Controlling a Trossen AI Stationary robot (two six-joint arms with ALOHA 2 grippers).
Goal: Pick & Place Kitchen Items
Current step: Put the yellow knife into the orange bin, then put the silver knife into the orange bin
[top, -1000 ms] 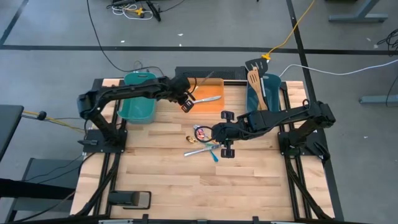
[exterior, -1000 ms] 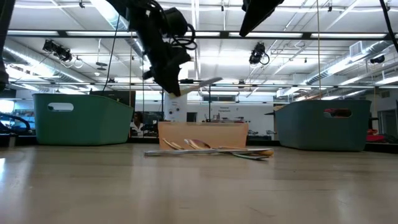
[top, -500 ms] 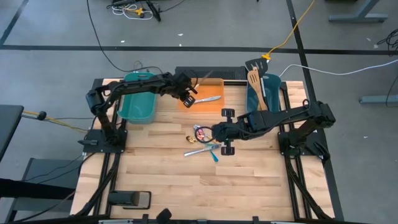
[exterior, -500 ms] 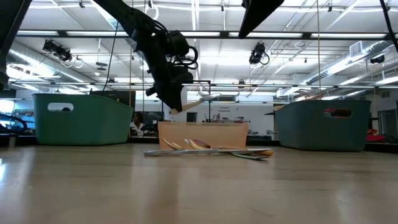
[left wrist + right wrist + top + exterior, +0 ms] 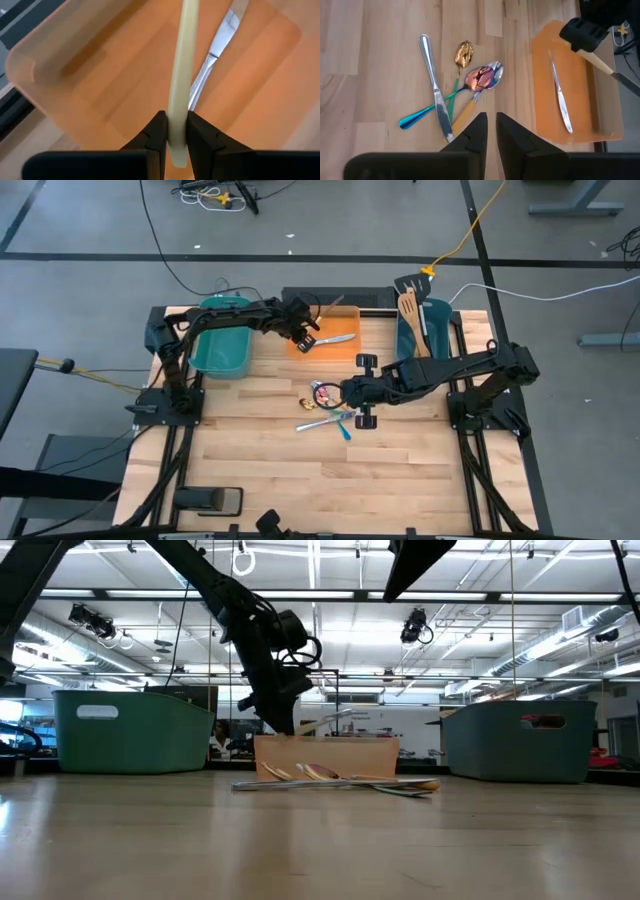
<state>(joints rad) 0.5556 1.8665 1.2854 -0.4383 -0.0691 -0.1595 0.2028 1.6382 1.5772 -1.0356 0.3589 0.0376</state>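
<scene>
The left gripper (image 5: 172, 131) pinches a pale handle (image 5: 182, 75) between its fingers, holding the utensil over the orange tray (image 5: 326, 346), where a silver knife (image 5: 212, 60) lies. The right gripper (image 5: 490, 131), its fingers close together with nothing between them, hovers beside the cutlery pile (image 5: 452, 85) on the wooden table (image 5: 260, 450).

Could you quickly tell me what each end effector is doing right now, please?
Left end effector: closed on a pale knife handle, over the orange tray.
Right end effector: empty, fingers close together, above the cutlery pile.
</scene>
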